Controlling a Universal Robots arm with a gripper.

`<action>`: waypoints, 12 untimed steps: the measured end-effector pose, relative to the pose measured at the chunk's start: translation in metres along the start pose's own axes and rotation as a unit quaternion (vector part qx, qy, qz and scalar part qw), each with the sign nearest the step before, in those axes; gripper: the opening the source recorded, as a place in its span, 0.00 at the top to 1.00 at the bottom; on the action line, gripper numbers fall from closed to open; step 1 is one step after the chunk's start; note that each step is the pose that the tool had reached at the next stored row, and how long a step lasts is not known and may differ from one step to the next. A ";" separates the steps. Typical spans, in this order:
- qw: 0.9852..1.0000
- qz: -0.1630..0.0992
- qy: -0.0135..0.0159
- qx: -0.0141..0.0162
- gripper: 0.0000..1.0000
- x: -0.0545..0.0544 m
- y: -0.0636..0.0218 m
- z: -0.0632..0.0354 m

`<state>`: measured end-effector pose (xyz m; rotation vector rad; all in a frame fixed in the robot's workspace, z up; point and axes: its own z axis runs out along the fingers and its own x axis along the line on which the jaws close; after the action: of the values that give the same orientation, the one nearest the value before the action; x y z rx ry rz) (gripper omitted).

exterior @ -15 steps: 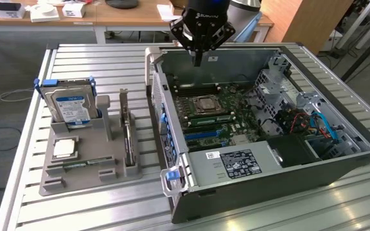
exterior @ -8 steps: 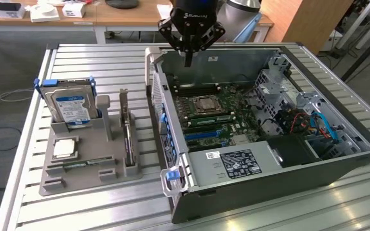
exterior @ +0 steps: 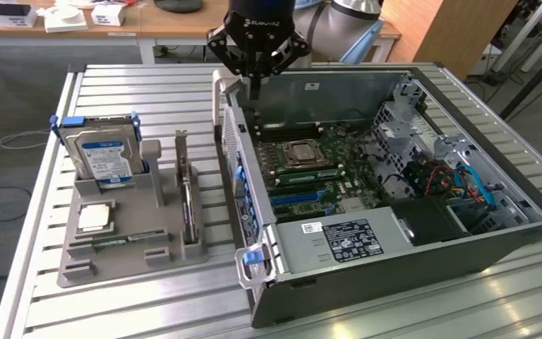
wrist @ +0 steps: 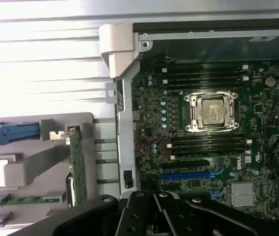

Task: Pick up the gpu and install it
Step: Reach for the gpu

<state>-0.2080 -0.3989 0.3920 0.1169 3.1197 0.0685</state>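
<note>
Hovering above the computer case (exterior: 394,279), the end effector (exterior: 254,86) has its fingers together, empty. The gpu (exterior: 188,198) stands edgewise in the grey holder (exterior: 111,267).

Slatted metal table (exterior: 111,311): bears everything listed.
Grey plastic parts holder (exterior: 111,267): on the table, at the exterior view's left.
Open black computer case (exterior: 394,286): on the table, just beside the holder, at the exterior view's right.
Silver hard drive with blue-white label (exterior: 104,159): upright in the holder's rear slot.
Square silver processor chip (exterior: 95,217): in the holder, before the hard drive.
Narrow green memory stick (exterior: 121,241): before the chip.
Thin dark gpu (exterior: 188,205): on edge in the holder's slot nearest the case.
Black gripper (exterior: 254,90): above the case's rear corner.
</note>
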 end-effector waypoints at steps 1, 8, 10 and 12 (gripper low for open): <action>1.000 0.000 0.000 0.000 0.89 0.004 -0.0003 0.0000; 1.000 0.000 0.003 0.000 0.89 0.030 -0.0023 0.0000; 1.000 0.000 0.003 0.000 0.89 0.037 -0.0027 0.0001; 1.000 0.000 0.004 0.000 0.89 0.043 -0.0032 0.0001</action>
<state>-0.2512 -0.3989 0.3910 0.1175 3.1283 0.0682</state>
